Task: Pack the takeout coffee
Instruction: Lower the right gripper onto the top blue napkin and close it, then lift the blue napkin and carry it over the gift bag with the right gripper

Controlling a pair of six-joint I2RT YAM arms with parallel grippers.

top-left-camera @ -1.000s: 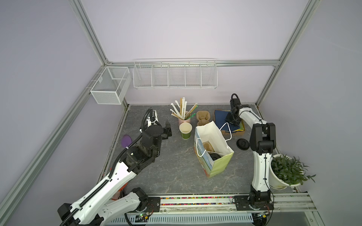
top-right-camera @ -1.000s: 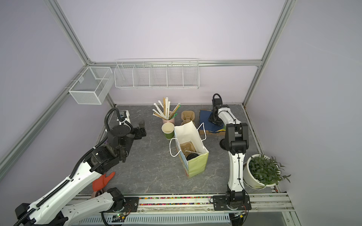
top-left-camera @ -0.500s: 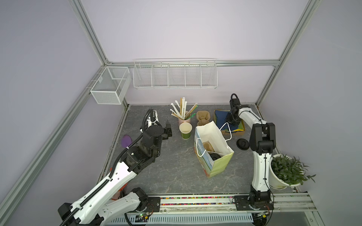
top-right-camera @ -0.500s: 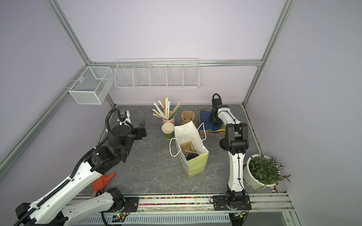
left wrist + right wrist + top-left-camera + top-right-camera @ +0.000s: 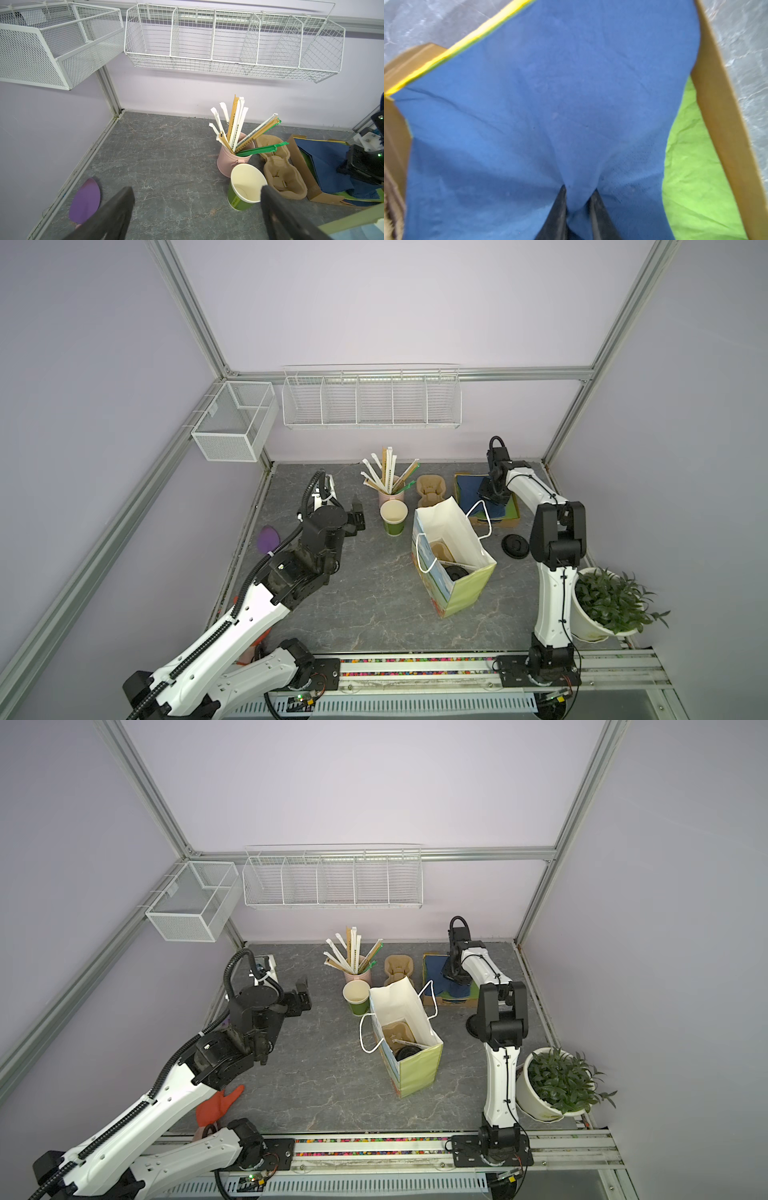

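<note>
- Left gripper [image 5: 196,187]: jaws wide apart, near the green cup [image 5: 245,185].
- Right gripper [image 5: 579,189] pinches a blue napkin [image 5: 550,93] at the counter's [image 5: 374,605] back-right corner.
- Black cup [image 5: 455,572] sits inside the bag [image 5: 469,593].

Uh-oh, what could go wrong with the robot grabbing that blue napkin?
The right gripper pinches only a fold of the blue napkin, so it might slip out, or drag the green napkin underneath along. Carrying it to the paper bag, the arm could catch the bag's white handle and tip it. The open left gripper hovers close to the green cup and could bump it.
</note>
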